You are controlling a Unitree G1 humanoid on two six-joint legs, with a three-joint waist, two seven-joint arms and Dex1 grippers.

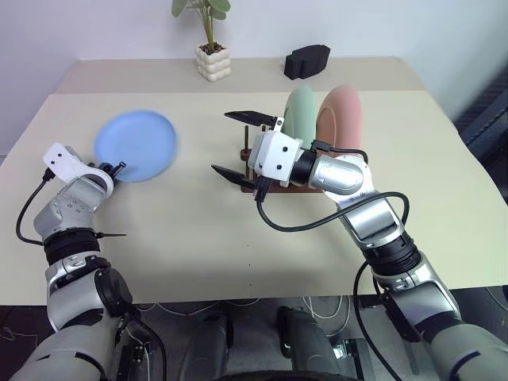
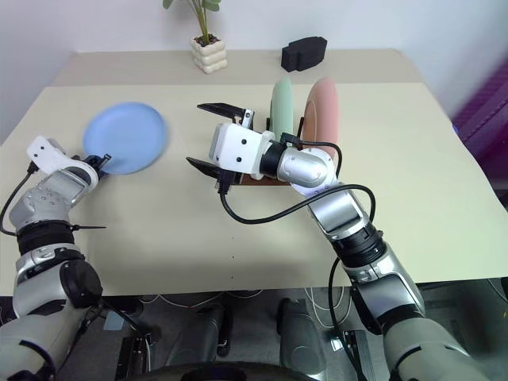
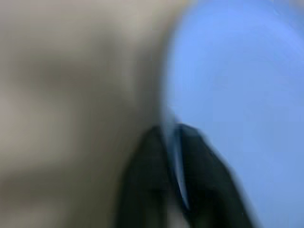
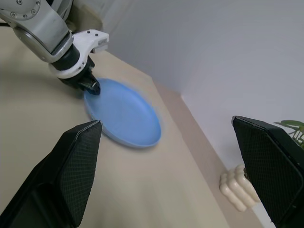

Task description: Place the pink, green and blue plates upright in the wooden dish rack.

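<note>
No text, label, brand, number or sign can be read anywhere. The plates, the rack, the pot and the worktop (image 1: 238,238) carry no legible marking.

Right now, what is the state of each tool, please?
Left tool: shut on the round blue plate, gripping its rim.
Right tool: open, holding nothing.
</note>
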